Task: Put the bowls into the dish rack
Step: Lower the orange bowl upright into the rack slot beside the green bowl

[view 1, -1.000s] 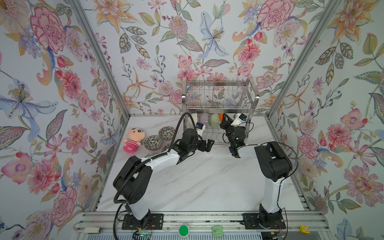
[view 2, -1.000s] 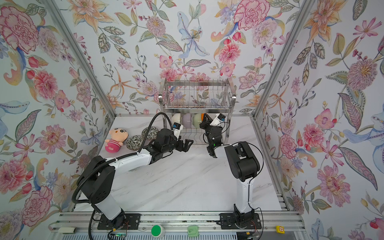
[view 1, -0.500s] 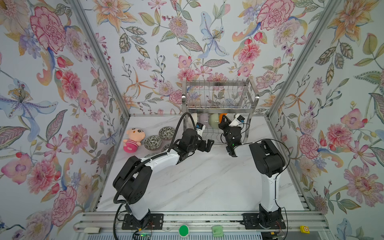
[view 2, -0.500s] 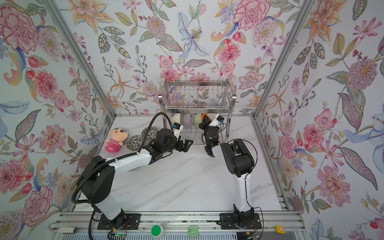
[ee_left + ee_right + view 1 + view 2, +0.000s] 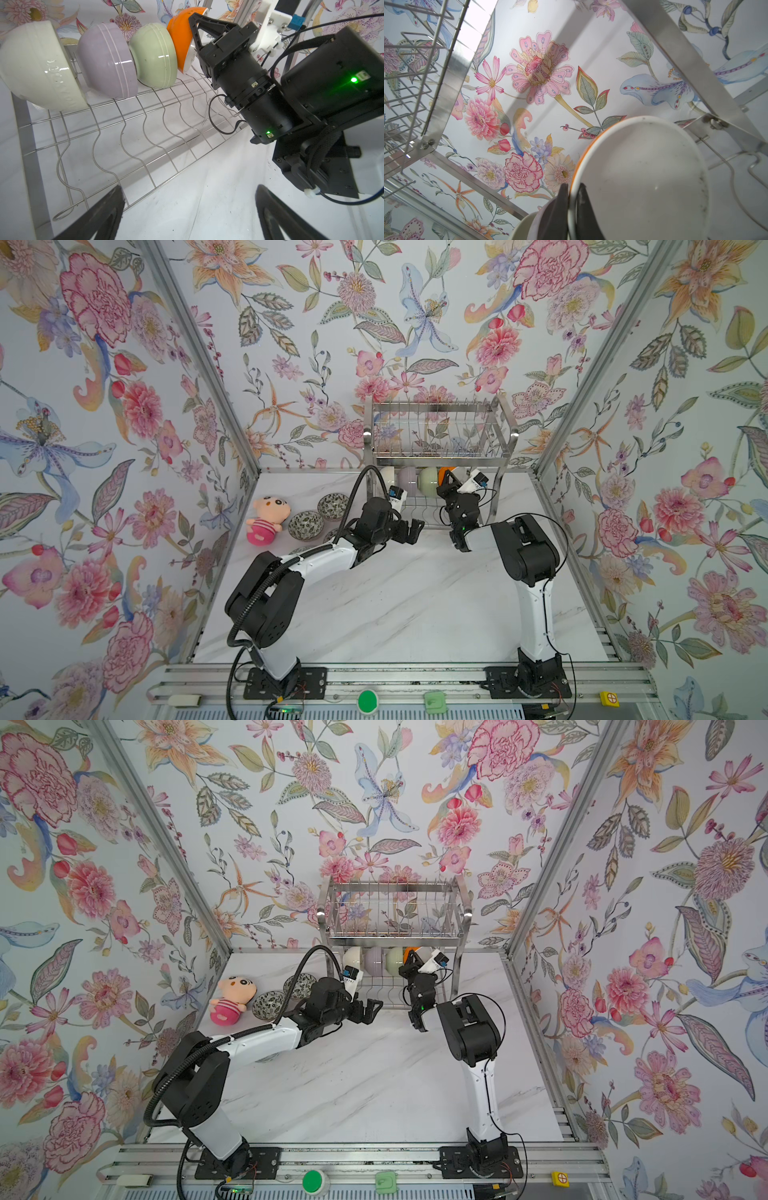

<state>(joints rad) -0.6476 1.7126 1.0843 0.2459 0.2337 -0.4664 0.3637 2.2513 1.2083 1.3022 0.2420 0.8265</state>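
The dish rack [image 5: 440, 435] stands at the back wall. On its lower wire shelf [image 5: 145, 128] a cream bowl [image 5: 37, 66], a lilac bowl [image 5: 106, 62] and a pale green bowl [image 5: 153, 56] lean on edge in a row. Beside the green one is a bowl that is orange outside [image 5: 180, 39] and white inside [image 5: 643, 176]. My right gripper [image 5: 573, 186] is shut on its rim, one finger on each side. My left gripper [image 5: 189, 187] hangs open and empty over the table in front of the rack. Two small leaf-patterned bowls [image 5: 306, 525] [image 5: 333, 506] sit on the table at the left.
A pink plush doll [image 5: 264, 522] lies left of the patterned bowls. More patterned bowls are partly hidden under my left arm [image 5: 320, 560]. The rack's upper tier [image 5: 395, 915] holds nothing. The rack's right legs [image 5: 695, 72] stand close beside the held bowl.
My right arm's elbow has swung a little to the left while its gripper keeps the orange bowl at the rack's lower shelf. The left arm has not moved.
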